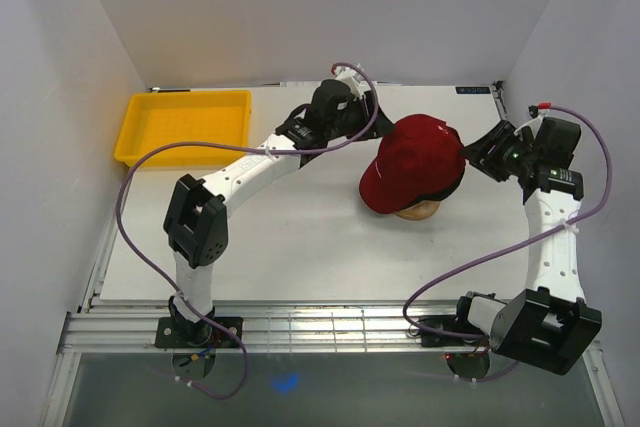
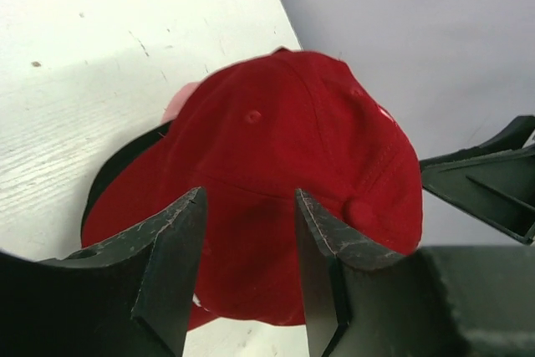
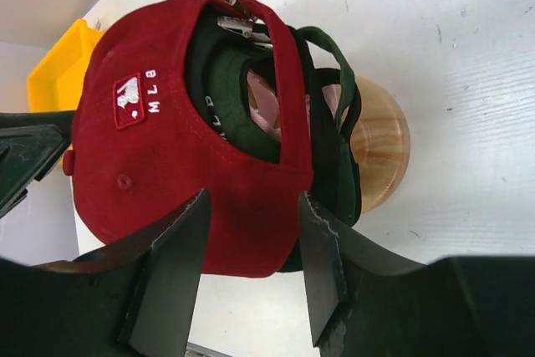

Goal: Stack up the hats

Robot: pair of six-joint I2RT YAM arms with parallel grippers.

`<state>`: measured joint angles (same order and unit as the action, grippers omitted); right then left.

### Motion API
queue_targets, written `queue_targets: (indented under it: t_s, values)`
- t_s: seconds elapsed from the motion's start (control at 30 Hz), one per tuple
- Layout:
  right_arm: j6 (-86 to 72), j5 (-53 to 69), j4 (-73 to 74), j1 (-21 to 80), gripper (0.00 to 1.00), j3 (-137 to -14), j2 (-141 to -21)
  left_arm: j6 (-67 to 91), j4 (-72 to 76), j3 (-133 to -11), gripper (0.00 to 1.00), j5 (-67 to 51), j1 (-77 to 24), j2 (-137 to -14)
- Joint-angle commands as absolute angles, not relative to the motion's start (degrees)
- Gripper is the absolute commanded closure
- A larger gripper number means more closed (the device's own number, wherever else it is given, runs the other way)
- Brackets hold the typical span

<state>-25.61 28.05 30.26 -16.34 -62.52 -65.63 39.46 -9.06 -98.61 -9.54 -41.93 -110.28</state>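
**Resting on the wooden stand: three caps in one stack, both grippers beside them**

Top view: the red cap (image 1: 415, 162) sits on top of the wooden stand (image 1: 418, 211), right of the middle of the bench (image 1: 300, 247) and closer to its far edge. Its brim points to the near left. The left gripper (image 1: 372, 127) is just beside the cap on its far left side. The right gripper (image 1: 478, 152) is just beside it on the right. A yellow tray (image 1: 130, 142) lies at the far left corner of the bench, well apart from the caps.

Left wrist view: the left gripper (image 2: 249, 198) has its jaws apart, and nothing is between them. The red cap (image 2: 284, 165) fills the middle of the view beyond the fingers. A dark edge of the black cap (image 2: 117, 173) shows under the red brim on the left. Part of the right gripper (image 2: 493, 181) shows at the right border.

Right wrist view: the right gripper (image 3: 251, 198) also has its jaws apart and holds nothing. The back of the red cap (image 3: 159, 165) faces it, with a small white logo and lettering. Inside the back opening, the black cap (image 3: 201, 48) and the green cap (image 3: 242, 98) lie one in the other. The round wooden stand (image 3: 380, 144) shows below the cap straps. A corner of the yellow tray (image 3: 54, 73) is behind.
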Motion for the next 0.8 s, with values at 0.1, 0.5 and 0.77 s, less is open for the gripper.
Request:
queue_targets:
  t_s: [0.1,0.5,0.77]
  values:
    - [-26.0,29.7,29.0,-17.2,0.49,-60.5,-65.3,35.6,-11.5,-102.7,0.44,-8.6,-45.1,-110.6]
    - [-31.6,38.8,16.1,-20.6,0.42,-49.4,-64.8,35.2,-12.3,-102.9,0.45,-7.8,-46.8,-111.0]
    - [-32.7,38.2,14.4,-22.0,0.60,-48.3,-63.9,35.2,-12.7,-102.0,0.45,-7.1,-47.5,-111.3]
